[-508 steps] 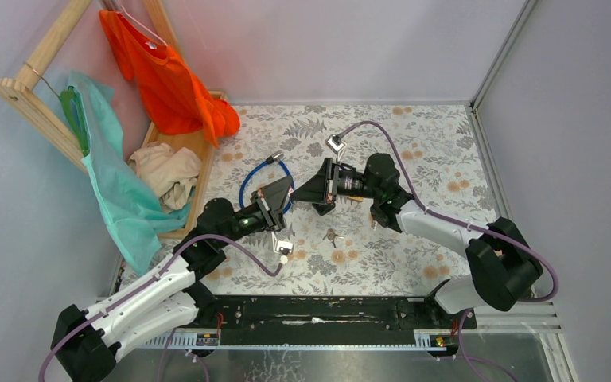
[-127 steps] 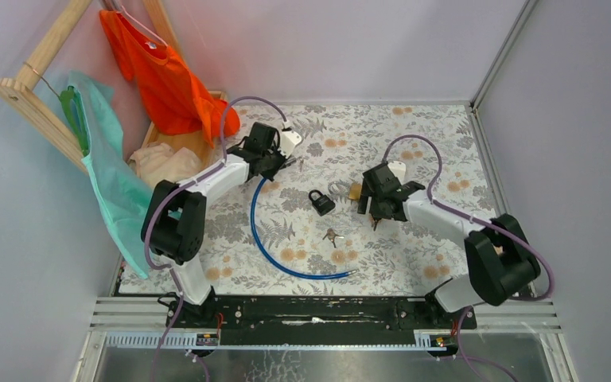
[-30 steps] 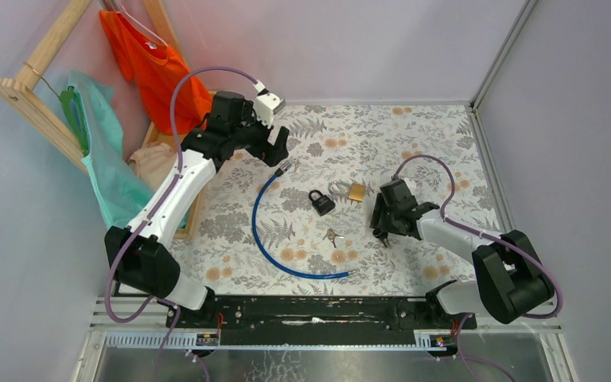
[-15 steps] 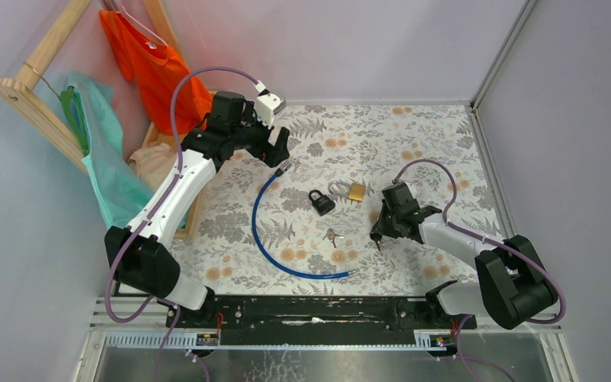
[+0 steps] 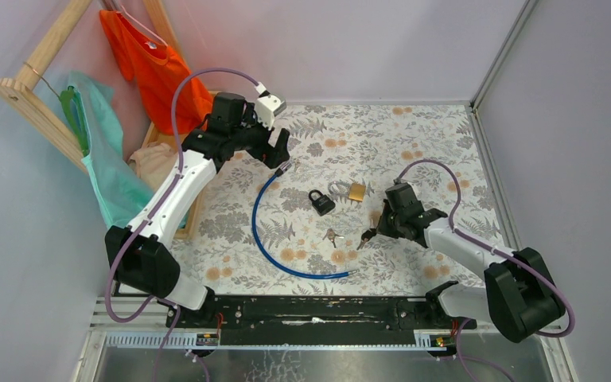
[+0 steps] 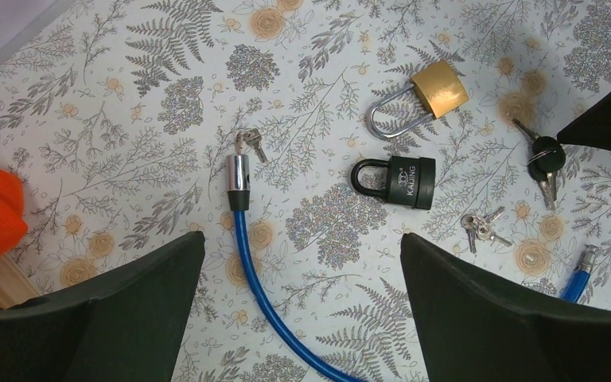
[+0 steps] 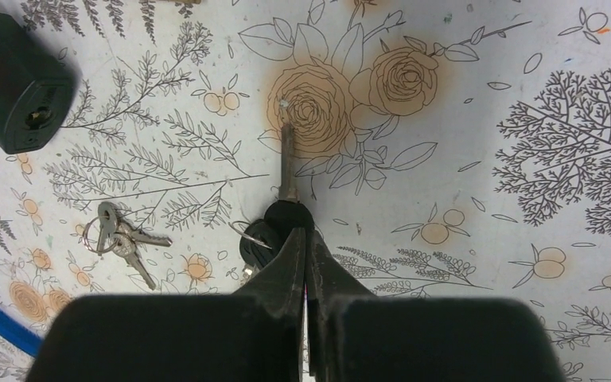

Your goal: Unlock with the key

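Pale lilac walls (image 5: pixel 366 48) enclose a counter (image 5: pixel 430 135) covered in a fern-and-flower print. At ten o'clock a wooden rack (image 5: pixel 48 45) carries an orange garment (image 5: pixel 167 79) and a teal one (image 5: pixel 111 183). An aluminium post (image 5: pixel 503 56) rises at two o'clock.

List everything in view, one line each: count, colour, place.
mat: one, floral, under everything
keys: one bunch, black heads, silver blades, in right gripper
black padlock: one, mat centre
brass padlock: one, gold, beside black padlock
silver keys: two bunches, one near black padlock, one by an end of cable lock
cable lock: one, blue, curved across mat
orange garment: one, hanging far left
teal garment: one, hanging left
wooden rack: one, far left
left gripper: black, open, above mat
right gripper: black, shut on keys
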Motion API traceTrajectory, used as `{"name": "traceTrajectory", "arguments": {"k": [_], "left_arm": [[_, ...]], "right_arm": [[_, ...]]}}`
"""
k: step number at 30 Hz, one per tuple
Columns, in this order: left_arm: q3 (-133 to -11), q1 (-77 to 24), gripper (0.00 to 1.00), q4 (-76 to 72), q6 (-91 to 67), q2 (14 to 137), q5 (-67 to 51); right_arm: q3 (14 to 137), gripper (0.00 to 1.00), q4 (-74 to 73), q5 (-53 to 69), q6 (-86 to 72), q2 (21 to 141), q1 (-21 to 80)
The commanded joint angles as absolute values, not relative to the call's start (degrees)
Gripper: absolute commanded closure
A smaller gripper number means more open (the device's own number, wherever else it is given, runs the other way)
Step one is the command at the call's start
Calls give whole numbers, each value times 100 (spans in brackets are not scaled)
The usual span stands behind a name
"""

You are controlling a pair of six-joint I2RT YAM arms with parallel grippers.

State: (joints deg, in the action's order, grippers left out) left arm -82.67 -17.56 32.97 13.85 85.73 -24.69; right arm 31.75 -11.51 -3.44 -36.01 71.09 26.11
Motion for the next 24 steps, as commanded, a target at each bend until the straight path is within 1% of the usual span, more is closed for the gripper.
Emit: {"name": "traceTrajectory", "arguments": {"k": [1,4,8,10,11,12,13,14,16,18,22,24], "left_arm": [[-8216,-1714,0,3141,1394,8511,-2575],[-8175,-1714,0,3141,1366,8516,-2724],[-8012,-1721,0,3141,1328,8560,-3220],[-7962,-1723,1,3183,1341,8617,-3403],[-7968,-1720,1,3220,1345,8652,-3427],[-7994,-1722,1,3257,1345,8705,-3443],[-8018,-1723,1,3292,1360,8719,-3445],[-8041,-1723,1,3303,1370,8724,-3445],[-8057,-1712,1,3305,1396,8692,-3435],[-8088,-1718,1,3317,1424,8646,-3414],[-8094,-1718,1,3357,1531,8566,-3317],[-8096,-1716,1,3357,1554,8553,-3266]], "right_arm": [[3359,100,-1214,-272,-3492,6878,2631],[3458,100,-1257,-155,-3442,6716,2636],[3631,100,-1293,1,-3331,6446,2635],[3809,100,-1550,-84,-3341,6444,2623],[3907,98,-1747,-126,-3360,6481,2629],[3970,85,-1881,-106,-3383,6525,2627],[3983,67,-1903,-49,-3402,6559,2626],[3930,59,-1844,49,-3422,6577,2630],[3790,55,-1729,105,-3480,6618,2636],[3661,56,-1658,255,-3533,6701,2631],[3340,49,-1413,729,-3673,6796,2628],[3193,50,-1318,822,-3714,6836,2632]]}}
